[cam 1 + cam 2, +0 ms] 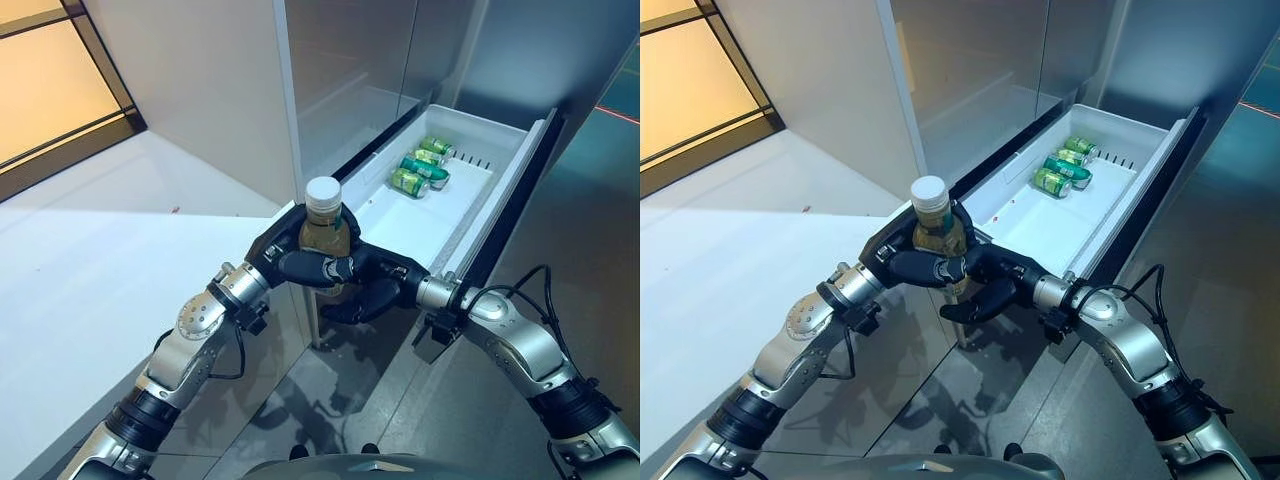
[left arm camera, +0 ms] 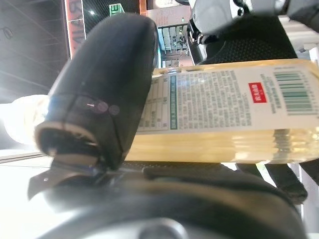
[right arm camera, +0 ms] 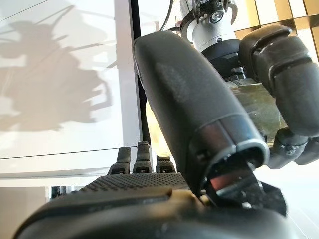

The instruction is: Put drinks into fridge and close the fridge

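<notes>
**Both hands on tea bottle at open fridge drawer**

The left hand [image 1: 290, 262] is curled and the right hand [image 1: 372, 285] open around an upright white-capped tea bottle [image 1: 325, 228], held beside the pulled-out fridge drawer [image 1: 440, 215], where green cans [image 1: 422, 168] lie.

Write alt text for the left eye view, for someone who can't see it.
Both robot hands meet around an upright bottle of amber drink with a white cap, the left hand curled round it and the right hand against its lower part. Behind them a white fridge drawer stands pulled open, with green cans lying at its far end.
</notes>
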`<state>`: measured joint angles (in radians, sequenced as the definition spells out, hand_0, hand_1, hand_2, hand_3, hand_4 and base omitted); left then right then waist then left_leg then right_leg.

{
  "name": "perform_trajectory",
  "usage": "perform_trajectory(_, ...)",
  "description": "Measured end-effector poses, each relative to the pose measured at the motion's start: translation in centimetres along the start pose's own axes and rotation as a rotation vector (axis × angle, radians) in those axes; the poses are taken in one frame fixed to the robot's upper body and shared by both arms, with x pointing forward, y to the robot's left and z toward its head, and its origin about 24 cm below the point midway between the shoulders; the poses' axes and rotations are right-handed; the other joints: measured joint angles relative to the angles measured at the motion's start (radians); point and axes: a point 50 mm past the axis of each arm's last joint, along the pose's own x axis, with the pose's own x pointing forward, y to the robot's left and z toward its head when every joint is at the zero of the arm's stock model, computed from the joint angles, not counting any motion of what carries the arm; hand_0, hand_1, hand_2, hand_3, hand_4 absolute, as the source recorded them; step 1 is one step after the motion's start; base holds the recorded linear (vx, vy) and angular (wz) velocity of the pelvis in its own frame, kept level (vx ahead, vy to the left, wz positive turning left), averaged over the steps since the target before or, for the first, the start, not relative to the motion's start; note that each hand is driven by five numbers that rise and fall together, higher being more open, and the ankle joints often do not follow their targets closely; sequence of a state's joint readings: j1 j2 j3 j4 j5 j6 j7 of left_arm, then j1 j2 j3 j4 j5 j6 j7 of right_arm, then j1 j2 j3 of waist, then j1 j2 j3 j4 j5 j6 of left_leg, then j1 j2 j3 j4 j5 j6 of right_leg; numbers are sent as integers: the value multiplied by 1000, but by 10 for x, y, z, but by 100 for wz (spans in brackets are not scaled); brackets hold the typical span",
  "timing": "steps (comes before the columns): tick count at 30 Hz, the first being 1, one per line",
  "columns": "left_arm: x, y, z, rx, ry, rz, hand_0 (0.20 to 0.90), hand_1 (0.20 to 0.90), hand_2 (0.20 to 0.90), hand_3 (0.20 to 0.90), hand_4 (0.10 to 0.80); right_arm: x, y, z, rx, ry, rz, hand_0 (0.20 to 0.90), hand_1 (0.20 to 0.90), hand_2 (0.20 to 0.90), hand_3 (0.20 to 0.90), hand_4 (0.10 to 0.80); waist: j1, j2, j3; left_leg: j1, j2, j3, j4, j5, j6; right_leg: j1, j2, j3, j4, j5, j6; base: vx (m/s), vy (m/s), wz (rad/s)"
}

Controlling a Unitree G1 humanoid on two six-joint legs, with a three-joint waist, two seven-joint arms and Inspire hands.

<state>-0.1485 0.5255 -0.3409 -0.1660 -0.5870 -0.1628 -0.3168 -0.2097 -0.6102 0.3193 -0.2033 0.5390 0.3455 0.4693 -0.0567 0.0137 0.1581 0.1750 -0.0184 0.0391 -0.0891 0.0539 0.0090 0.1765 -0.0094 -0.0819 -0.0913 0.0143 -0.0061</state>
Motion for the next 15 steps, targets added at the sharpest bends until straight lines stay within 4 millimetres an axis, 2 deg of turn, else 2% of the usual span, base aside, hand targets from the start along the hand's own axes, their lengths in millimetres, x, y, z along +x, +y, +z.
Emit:
perform_trajectory(1,0,0,0,-3,-3,-1,300,300,300,200,100,0,0,0,12,-4,0,799,799,799,782,682,0,0,0,0,0,0,0,0,0,0,0,0,0,0,0,0,0,0)
perform_trajectory(2,0,-1,0,-7,-4,-4,300,300,300,200,100,0,1,0,20,-7,2,509,509,509,444,344,0,0,0,0,0,1,0,0,0,0,0,0,0,0,0,0,0,0)
perform_trajectory(3,1,-1,0,-10,-6,-9,300,300,300,200,100,1,1,0,34,-10,8,300,300,300,200,100,0,0,0,0,0,1,0,0,0,0,0,0,0,0,0,0,0,0)
perform_trajectory(8,4,-11,-1,-116,-47,-70,300,300,300,200,100,2,4,-1,87,-11,24,300,300,300,200,100,-1,-2,0,-1,0,3,0,0,0,-1,0,0,0,0,0,0,0,0)
perform_trajectory(15,4,-8,-2,-213,-52,-71,300,300,300,200,100,2,11,-5,160,-27,5,300,300,300,200,100,-2,-5,0,0,0,5,0,0,0,0,0,1,0,1,1,0,0,0)
